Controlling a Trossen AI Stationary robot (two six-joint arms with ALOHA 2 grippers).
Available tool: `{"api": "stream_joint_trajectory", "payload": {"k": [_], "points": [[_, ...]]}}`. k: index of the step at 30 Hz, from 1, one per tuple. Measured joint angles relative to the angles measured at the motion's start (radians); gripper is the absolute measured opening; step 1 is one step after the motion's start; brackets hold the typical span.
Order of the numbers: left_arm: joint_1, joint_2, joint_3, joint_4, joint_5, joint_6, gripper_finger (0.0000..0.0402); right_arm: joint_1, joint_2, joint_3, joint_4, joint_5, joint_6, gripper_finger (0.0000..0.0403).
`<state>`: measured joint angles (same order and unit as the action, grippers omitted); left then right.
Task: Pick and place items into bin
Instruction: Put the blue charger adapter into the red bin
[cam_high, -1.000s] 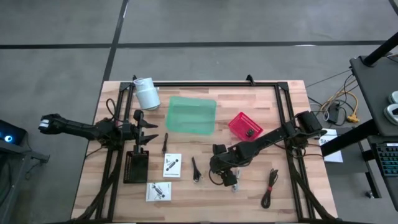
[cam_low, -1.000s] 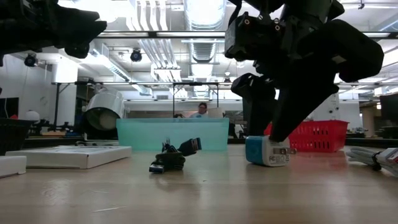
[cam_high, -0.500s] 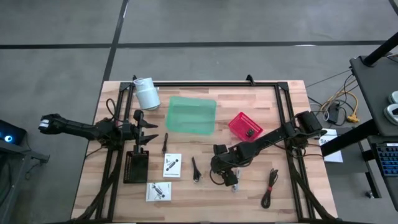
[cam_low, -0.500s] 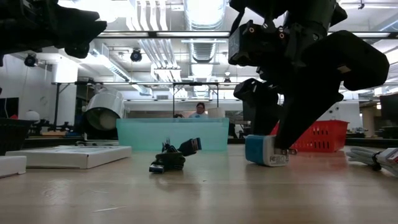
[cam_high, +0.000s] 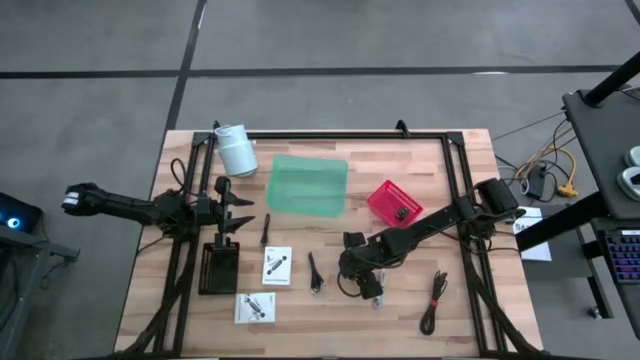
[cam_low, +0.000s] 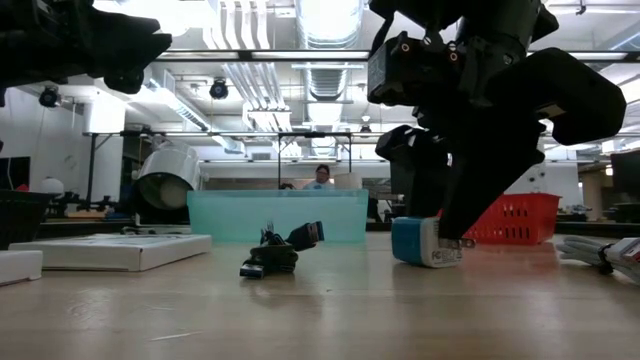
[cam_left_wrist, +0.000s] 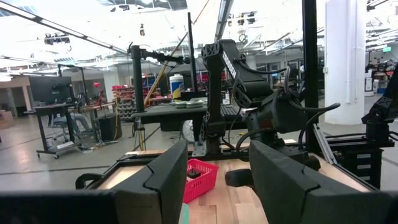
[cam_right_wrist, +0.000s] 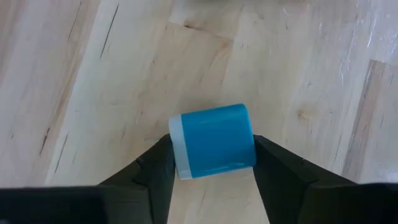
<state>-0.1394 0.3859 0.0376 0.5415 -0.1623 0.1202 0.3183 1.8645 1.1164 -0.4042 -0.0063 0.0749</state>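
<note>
A small blue plug adapter with a white end (cam_right_wrist: 214, 142) lies on the wood right of the table's middle (cam_high: 373, 291) (cam_low: 426, 242). My right gripper (cam_right_wrist: 213, 177) reaches down over it and is shut on it. My left gripper (cam_high: 243, 212) hovers open and empty near the left edge, its fingers (cam_left_wrist: 168, 180) apart. Two white printed packets (cam_high: 277, 265) (cam_high: 256, 307) lie flat. A black cable (cam_high: 434, 300) lies at the near right. A silver-tipped cable (cam_low: 282, 250) (cam_high: 315, 274) and a thin black stick (cam_high: 266, 229) also rest on the table. My right gripper pinches the blue adapter across its two ends, one finger (cam_right_wrist: 155, 168) on each end. The fingers come from above, pointing down. The adapter lies on its side with its underside on the table (cam_low: 425, 264).
A teal bin (cam_high: 308, 184) sits at the far middle, with a red basket (cam_high: 394, 203) to its right. A white roll (cam_high: 236, 150) lies at the far left and a black tray (cam_high: 218, 267) at the near left. A black frame (cam_high: 455, 160) borders the table.
My right gripper's fingers have drawn in against the blue adapter. The adapter has shifted slightly toward the table's left and stays on the wood.
</note>
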Motion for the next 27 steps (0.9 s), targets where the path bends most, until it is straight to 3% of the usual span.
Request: {"api": "stream_joint_trajectory", "payload": {"k": [15, 27], "points": [[0.000, 0.000, 0.000, 0.000, 0.000, 0.000, 0.0157, -0.002, -0.005, 0.051, -0.062, 0.013, 0.065, 0.0168], [0.000, 0.000, 0.000, 0.000, 0.000, 0.000, 0.0157, -0.010, -0.084, 0.086, -0.347, 0.198, 0.104, 0.0168]]}}
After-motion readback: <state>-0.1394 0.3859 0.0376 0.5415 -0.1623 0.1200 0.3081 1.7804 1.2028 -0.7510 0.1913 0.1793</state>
